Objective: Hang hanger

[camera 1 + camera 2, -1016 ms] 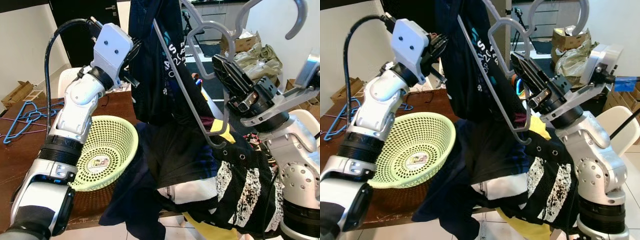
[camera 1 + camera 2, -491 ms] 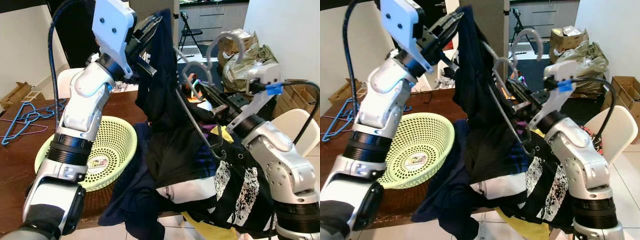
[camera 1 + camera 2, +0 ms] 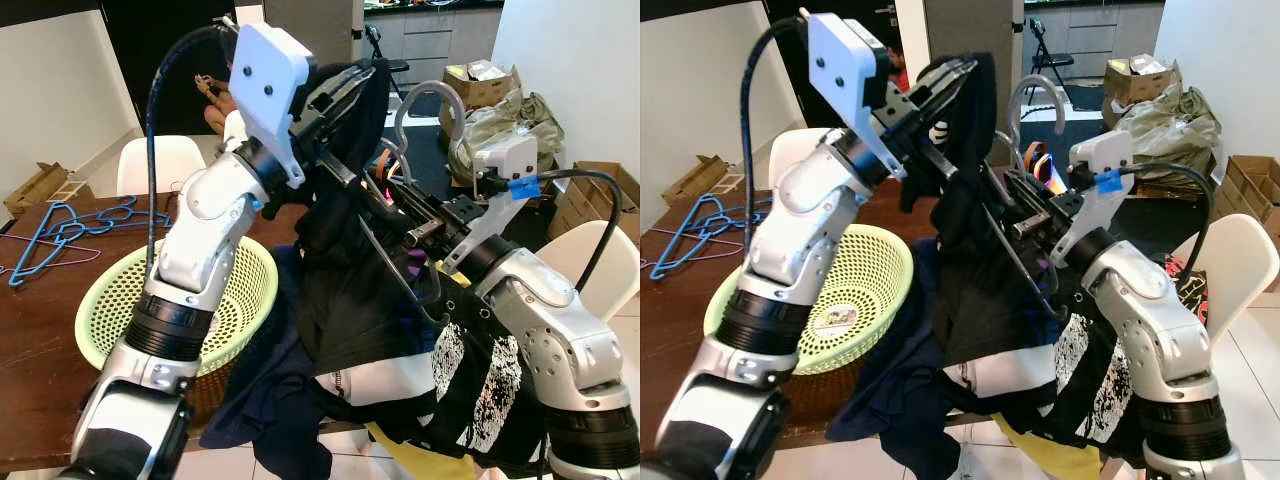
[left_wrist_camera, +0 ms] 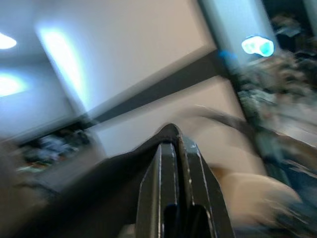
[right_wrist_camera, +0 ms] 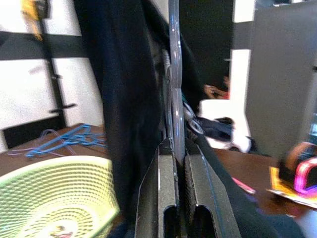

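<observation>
Left tool [image 3: 368, 78] clamped on dark garment [image 3: 345, 200], right tool [image 3: 392, 205] clamped on grey hanger [image 3: 405, 165]; the left has swung right, the right away and down; hanging still pending.

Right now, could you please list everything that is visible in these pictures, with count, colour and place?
dark garment: one, navy, held up over the table's right end
hanger: one, grey, against the garment
clothes pile: one, black, white and yellow, at the table's right end
basket: one, light green, on the table
table: one, brown wood
wire hangers: several, blue, far left of the table
chairs: two, white, behind and right of the table
left gripper: shut on the garment's top
right gripper: shut on the hanger
</observation>
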{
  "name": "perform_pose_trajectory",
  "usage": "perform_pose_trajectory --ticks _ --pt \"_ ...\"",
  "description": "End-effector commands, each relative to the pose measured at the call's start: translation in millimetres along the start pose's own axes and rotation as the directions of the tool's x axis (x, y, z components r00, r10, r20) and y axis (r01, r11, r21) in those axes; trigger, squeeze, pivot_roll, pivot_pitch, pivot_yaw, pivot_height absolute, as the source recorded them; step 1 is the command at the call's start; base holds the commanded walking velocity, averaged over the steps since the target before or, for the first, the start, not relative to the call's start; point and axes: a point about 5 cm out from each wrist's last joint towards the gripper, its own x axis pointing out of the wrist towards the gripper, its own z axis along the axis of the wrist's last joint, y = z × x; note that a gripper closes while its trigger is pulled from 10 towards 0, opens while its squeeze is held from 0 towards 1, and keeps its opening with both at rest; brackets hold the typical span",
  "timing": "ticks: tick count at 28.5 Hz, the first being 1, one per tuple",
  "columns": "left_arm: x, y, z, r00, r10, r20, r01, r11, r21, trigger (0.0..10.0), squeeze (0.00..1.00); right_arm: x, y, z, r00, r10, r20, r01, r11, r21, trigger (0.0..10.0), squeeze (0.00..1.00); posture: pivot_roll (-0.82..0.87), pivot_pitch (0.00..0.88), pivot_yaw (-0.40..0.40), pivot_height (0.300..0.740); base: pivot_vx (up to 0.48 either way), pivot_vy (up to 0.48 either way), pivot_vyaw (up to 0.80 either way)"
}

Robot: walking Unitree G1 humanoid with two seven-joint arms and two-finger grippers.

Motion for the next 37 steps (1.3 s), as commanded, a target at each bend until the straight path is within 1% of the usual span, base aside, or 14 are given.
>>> perform_pose_trajectory --ticks 1,7,12,14,15,17,18,19,20,22,23,24,27,37 --pt "1.3 -21.1 -4 0.992 -0.127 -0.007 0.126 0.989 -0.077 0.0 0.00 3.7 -3.1 -4 0.999 -0.030 -0.023 0.031 0.999 0.014 10.0 0.00 -0.03 0.000 0.014 0.740 0.000 0.000 0.00" --pt "-36.3 -63.1 -29 0.928 -0.355 -0.115 0.311 0.906 -0.288 0.0 0.00 6.4 -21.5 -1 0.990 -0.141 -0.001 0.141 0.988 0.067 10.0 0.00 -0.01 0.000 0.007 0.740 0.000 0.000 0.00" --pt "-44.2 -59.5 -35 0.922 -0.347 -0.170 0.295 0.917 -0.270 0.0 0.00 6.5 -23.1 1 0.989 -0.147 0.014 0.146 0.986 0.074 10.0 0.00 -0.01 0.000 0.007 0.740 0.000 0.000 0.00" --pt "-50.1 -50.5 -37 0.924 -0.313 -0.220 0.263 0.937 -0.229 1.1 0.00 6.3 -24.0 4 0.988 -0.151 0.031 0.148 0.986 0.078 10.0 0.00 -0.01 0.000 0.007 0.740 0.000 0.000 0.00" --pt "-55.7 -37.8 -39 0.928 -0.260 -0.268 0.219 0.960 -0.172 7.7 0.00 5.8 -24.8 7 0.987 -0.154 0.050 0.149 0.985 0.084 10.0 0.00 -0.01 0.000 0.007 0.740 0.000 0.000 0.00" --pt "-59.5 -29.0 -40 0.929 -0.222 -0.297 0.190 0.973 -0.132 7.7 0.00 5.6 -25.5 9 0.986 -0.156 0.062 0.150 0.985 0.087 10.0 0.00 -0.02 0.000 0.012 0.740 0.000 0.000 0.00" --pt "-65.9 -9.9 -37 0.931 -0.144 -0.335 0.129 0.989 -0.067 10.0 0.00 4.7 -26.6 12 0.984 -0.157 0.083 0.149 0.985 0.092 10.0 0.00 -0.01 0.000 0.014 0.740 0.000 0.000 0.00" --pt "-65.9 -9.9 -37 0.931 -0.144 -0.335 0.129 0.989 -0.067 10.0 0.00 4.7 -26.6 12 0.984 -0.157 0.083 0.149 0.985 0.092 10.0 0.00 -0.01 0.000 0.014 0.740 0.000 0.000 0.00" --pt "-72.3 9.4 -32 0.932 -0.066 -0.357 0.072 0.997 0.003 10.0 0.27 3.7 -27.8 14 0.983 -0.158 0.098 0.149 0.985 0.091 10.0 0.00 -0.01 0.000 0.014 0.740 0.000 0.000 0.00" --pt "-76.9 21.0 -27 0.929 -0.019 -0.369 0.038 0.998 0.044 10.0 0.27 3.3 -28.7 16 0.982 -0.159 0.106 0.150 0.985 0.090 10.0 0.00 -0.01 0.000 0.014 0.740 0.000 0.000 0.00" --pt "-82.2 37.6 -18 0.928 0.053 -0.368 -0.016 0.994 0.105 10.0 0.88 2.1 -29.6 17 0.981 -0.156 0.117 0.146 0.985 0.090 10.0 0.00 -0.01 0.000 0.012 0.740 0.000 0.000 0.00" --pt "-86.5 51.1 -7 0.926 0.114 -0.360 -0.059 0.985 0.159 10.0 1.00 1.2 -30.3 18 0.980 -0.152 0.126 0.142 0.986 0.087 10.0 0.00 -0.01 0.000 0.010 0.740 0.000 0.000 0.00" --pt "-92.9 67.7 10 0.921 0.191 -0.341 -0.117 0.967 0.226 10.0 1.00 -0.2 -31.5 22 0.978 -0.145 0.152 0.133 0.987 0.088 10.0 0.00 0.00 0.000 0.007 0.740 0.000 0.000 0.00" --pt "-93.9 64.1 23 0.930 0.115 -0.348 -0.038 0.975 0.220 10.0 1.00 -7.4 -30.0 31 0.976 -0.036 0.213 0.034 0.999 0.014 10.0 0.00 0.01 0.000 0.000 0.740 0.000 0.000 0.00"
